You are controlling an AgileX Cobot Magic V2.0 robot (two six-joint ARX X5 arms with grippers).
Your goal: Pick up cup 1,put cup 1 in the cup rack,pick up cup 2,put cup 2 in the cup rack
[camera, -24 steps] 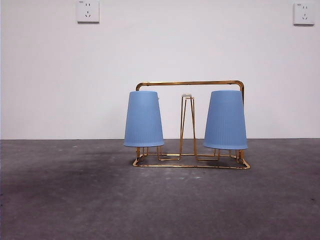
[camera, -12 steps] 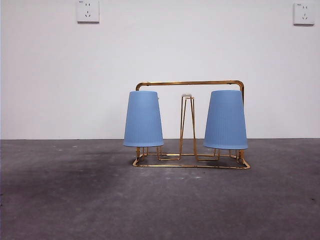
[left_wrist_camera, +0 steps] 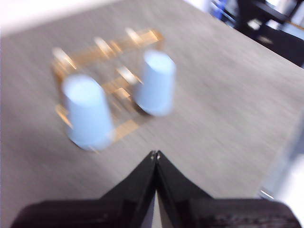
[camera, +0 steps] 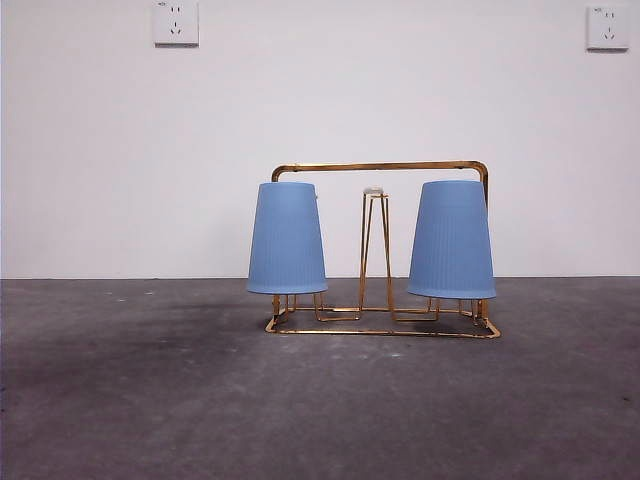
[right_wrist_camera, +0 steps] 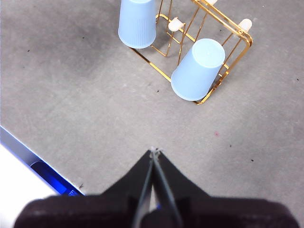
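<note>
The gold wire cup rack stands mid-table, with two blue cups upside down on its prongs: one on the left and one on the right. A bare pale-tipped prong rises between them. The right wrist view shows the rack and both cups from above. My right gripper is shut and empty, well back from the rack. The left wrist view is blurred; it shows the cups on the rack, with my left gripper shut and empty, away from them.
A white wall with two sockets rises behind the grey table. The table's edge lies near my right gripper, with a blue object just beyond it. Dark furniture stands past the table in the left wrist view.
</note>
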